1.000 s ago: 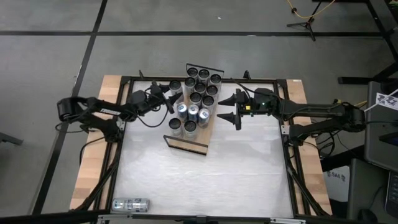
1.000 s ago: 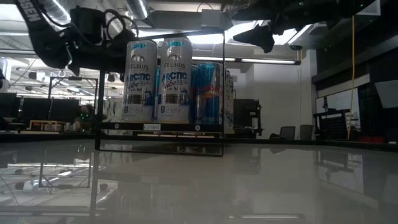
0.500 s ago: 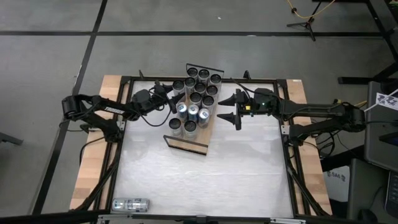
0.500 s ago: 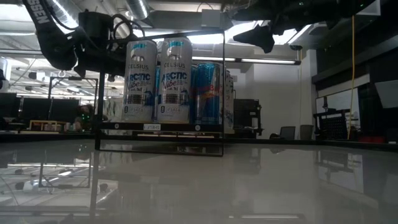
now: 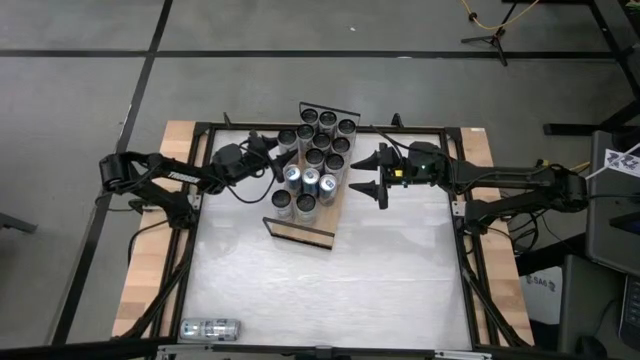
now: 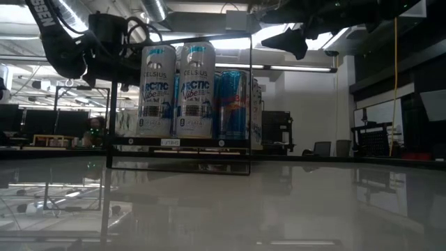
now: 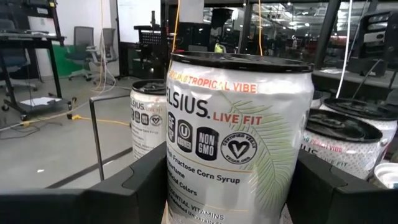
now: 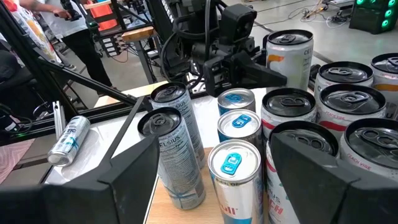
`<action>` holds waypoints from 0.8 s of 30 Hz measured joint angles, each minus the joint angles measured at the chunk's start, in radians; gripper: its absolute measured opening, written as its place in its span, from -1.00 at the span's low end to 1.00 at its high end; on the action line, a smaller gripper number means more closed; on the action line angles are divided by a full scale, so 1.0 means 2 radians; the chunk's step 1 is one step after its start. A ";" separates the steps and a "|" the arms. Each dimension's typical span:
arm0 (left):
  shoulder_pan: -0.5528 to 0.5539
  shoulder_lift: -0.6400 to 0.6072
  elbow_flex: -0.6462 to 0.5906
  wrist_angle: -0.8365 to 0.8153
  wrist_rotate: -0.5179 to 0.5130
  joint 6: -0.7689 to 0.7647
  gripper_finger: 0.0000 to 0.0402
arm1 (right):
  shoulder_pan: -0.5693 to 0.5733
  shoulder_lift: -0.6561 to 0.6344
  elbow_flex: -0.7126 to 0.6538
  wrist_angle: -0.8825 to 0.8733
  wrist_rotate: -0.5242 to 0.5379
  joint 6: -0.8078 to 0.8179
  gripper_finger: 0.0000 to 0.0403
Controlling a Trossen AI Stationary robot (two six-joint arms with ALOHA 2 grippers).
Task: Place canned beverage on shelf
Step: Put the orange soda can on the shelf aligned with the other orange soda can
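Note:
The shelf (image 5: 308,233) is a light-wood board with black wire end rails, lying aslant at the table's far middle. Several upright cans (image 5: 318,157) stand on it. My left gripper (image 5: 279,146) reaches level from the table's left to the shelf's far left side, shut on a white Celsius can (image 7: 239,130). The same can shows in the right wrist view (image 8: 289,53). My right gripper (image 5: 384,173) hovers open just right of the shelf, above can height, nothing between its fingers. One more can (image 5: 210,328) lies on its side at the near left corner. My left gripper pinches the Celsius can's two opposite side walls (image 7: 173,180) between its two fingers (image 7: 127,190), below the top rim. The fingers come level from the table's left. The can stands upright beside the shelved cans. Its base is hidden, so whether it rests on the board cannot be told.
Cans fill most of the shelf's far part, with a bare strip of board at its near end. The white tabletop (image 5: 330,290) stretches toward the near edge. A black frame (image 5: 460,250) runs around the table, with wooden strips at the sides.
My left arm has eased a little toward the shelf with the can between its fingers, then stood still for the last half second. The can stays upright.

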 joint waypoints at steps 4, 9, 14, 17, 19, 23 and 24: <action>0.005 0.000 0.000 0.011 0.011 0.000 0.17 | 0.000 0.000 0.000 0.000 0.000 0.000 0.51; 0.032 0.000 0.000 0.016 0.078 -0.012 0.17 | 0.000 0.000 0.000 -0.003 0.000 0.000 0.51; 0.072 0.000 0.000 0.016 0.147 -0.013 0.17 | 0.000 0.000 0.000 -0.003 0.000 0.000 0.51; 0.089 0.000 0.000 0.015 0.184 -0.013 0.17 | 0.000 0.000 0.000 -0.003 0.000 0.000 0.51; 0.096 0.000 0.000 0.012 0.203 -0.012 0.17 | 0.000 0.000 0.000 -0.003 0.000 0.000 0.51; 0.103 0.000 0.000 0.011 0.242 -0.004 0.17 | 0.000 0.000 0.000 -0.003 0.000 0.000 0.51; 0.104 0.000 0.000 0.011 0.248 0.000 0.17 | 0.000 0.000 0.000 -0.003 0.000 0.000 0.51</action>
